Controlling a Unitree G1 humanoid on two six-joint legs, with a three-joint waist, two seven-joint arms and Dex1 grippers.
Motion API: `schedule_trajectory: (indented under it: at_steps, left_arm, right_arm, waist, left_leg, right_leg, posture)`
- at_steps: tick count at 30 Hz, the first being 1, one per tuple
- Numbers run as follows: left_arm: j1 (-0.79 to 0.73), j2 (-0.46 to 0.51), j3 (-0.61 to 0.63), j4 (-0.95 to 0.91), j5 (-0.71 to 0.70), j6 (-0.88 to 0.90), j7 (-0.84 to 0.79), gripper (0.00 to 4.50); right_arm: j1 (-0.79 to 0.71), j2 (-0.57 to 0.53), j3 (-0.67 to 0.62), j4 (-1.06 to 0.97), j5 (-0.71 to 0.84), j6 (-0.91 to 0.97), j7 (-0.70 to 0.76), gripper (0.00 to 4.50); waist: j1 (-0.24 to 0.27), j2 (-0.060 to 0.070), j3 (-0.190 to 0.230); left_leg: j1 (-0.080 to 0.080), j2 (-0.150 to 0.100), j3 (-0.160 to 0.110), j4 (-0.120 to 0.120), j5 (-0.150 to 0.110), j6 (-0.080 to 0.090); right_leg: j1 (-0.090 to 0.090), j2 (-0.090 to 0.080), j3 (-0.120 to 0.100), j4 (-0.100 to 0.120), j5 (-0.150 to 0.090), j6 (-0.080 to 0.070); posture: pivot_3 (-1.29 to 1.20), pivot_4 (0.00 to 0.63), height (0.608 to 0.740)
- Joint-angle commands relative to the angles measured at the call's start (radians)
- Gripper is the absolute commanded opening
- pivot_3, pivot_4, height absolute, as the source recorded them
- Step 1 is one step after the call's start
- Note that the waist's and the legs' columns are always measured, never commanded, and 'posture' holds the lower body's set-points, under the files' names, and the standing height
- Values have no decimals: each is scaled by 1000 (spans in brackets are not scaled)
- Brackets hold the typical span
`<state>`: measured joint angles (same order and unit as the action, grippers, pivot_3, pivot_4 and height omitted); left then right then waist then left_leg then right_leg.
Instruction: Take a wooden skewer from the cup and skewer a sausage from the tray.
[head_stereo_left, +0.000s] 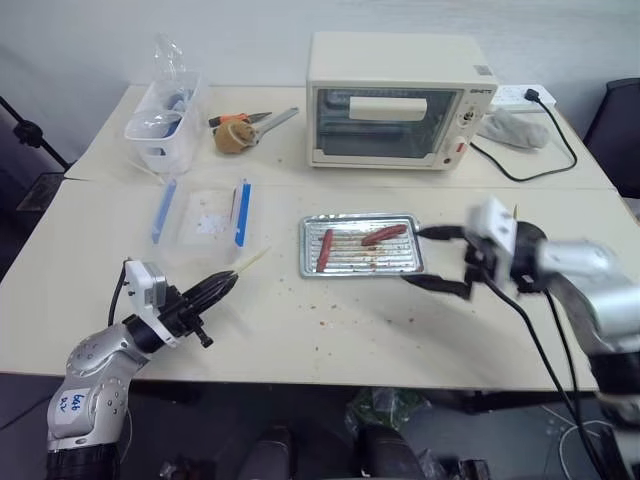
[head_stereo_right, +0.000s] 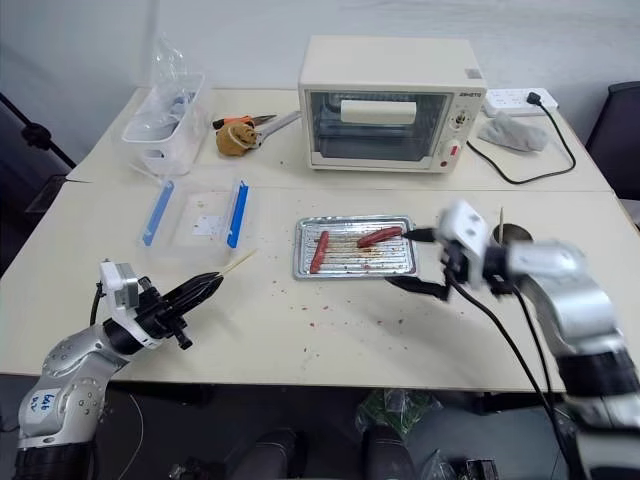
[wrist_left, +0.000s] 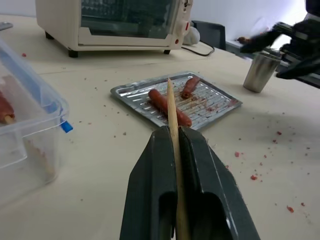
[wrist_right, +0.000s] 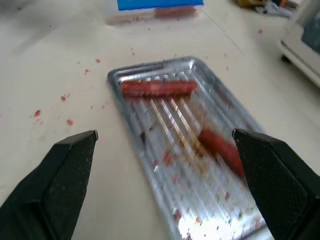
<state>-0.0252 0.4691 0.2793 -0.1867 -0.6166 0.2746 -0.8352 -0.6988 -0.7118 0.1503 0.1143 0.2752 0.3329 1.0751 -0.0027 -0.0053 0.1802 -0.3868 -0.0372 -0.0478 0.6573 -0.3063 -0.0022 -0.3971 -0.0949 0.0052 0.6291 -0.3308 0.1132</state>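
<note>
Left gripper clamped on skewer; right gripper wide apart beside tray. Could knock sausage away if closed off-centre.

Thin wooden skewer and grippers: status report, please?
Left gripper shut on thin pale wooden skewer. Right gripper open, facing shiny silver metal tray. Both reddish-brown sausages unobstructed.

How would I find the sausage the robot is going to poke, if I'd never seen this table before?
Find the big cream toaster oven at the back of the table; right in front of it lies a shiny silver tray. Two reddish-brown sausages lie in it. The sausage you want is the slightly curved one lying slanted on the side nearer the right hand, not the straighter sausage at the other end.
</note>
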Motion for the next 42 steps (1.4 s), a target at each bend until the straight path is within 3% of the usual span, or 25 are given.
schedule_trajectory:
  at_steps: [1, 13, 21, 25, 28, 29, 42]
  left_arm:
    - [9, -6, 4, -33, -2, -16, 18, 0]
    - [16, -24, -3, -52, -1, -38, 55, 0]
    - [13, -20, -6, -52, -1, -47, 60, 0]
    - [9, -19, -11, -50, 1, -48, 60, 0]
    - [2, -19, -17, -45, 4, -48, 59, 0]
    - [-1, -19, -19, -43, 4, -49, 58, 0]
    - [-24, -13, -37, -27, 10, -48, 53, 0]
  right_arm:
    - [-99, 55, 89, 176, -141, -46, -38, 4489]
    - [-368, 223, 151, 661, -307, -107, -35, 4489]
    - [-448, 218, 180, 729, -358, 33, 111, 4489]
    - [-458, 222, 170, 714, -357, 28, 146, 3660]
    - [-446, 227, 162, 689, -355, 22, 150, 2493]
    - [-441, 228, 162, 681, -357, 26, 147, 2286]
    - [-389, 243, 167, 627, -361, 1, 135, 2286]
  waist:
    - [3, 0, 0]
    - [-9, 0, 0]
    - [-23, 0, 0]
    - [-25, 0, 0]
    - [-25, 0, 0]
    - [-25, 0, 0]
    - [-25, 0, 0]
  left_leg:
    - [0, 0, 0, 0, 0, 0]
    - [-4, -2, 3, 4, 0, 0]
    - [-5, -2, 4, 4, 0, 0]
    - [-5, -2, 5, 3, 0, 0]
    - [-5, -2, 5, 3, 0, 0]
    - [-5, -2, 5, 3, 0, 0]
    - [-5, -2, 5, 3, 0, 0]
  right_leg:
    - [-1, 0, -1, 0, 0, 0]
    - [-7, -1, -4, 6, 0, 1]
    - [-11, -1, -2, 13, 0, 0]
    - [-12, -1, -2, 14, 0, 0]
    - [-12, -1, -2, 14, 0, 0]
    - [-12, -1, -2, 14, 0, 0]
    - [-12, -1, -2, 14, 0, 0]
  posture:
    - [0, 150, 740]
    - [0, 150, 740]
    - [0, 150, 740]
    - [0, 150, 740]
    - [0, 150, 740]
    - [0, 150, 740]
    - [0, 150, 740]
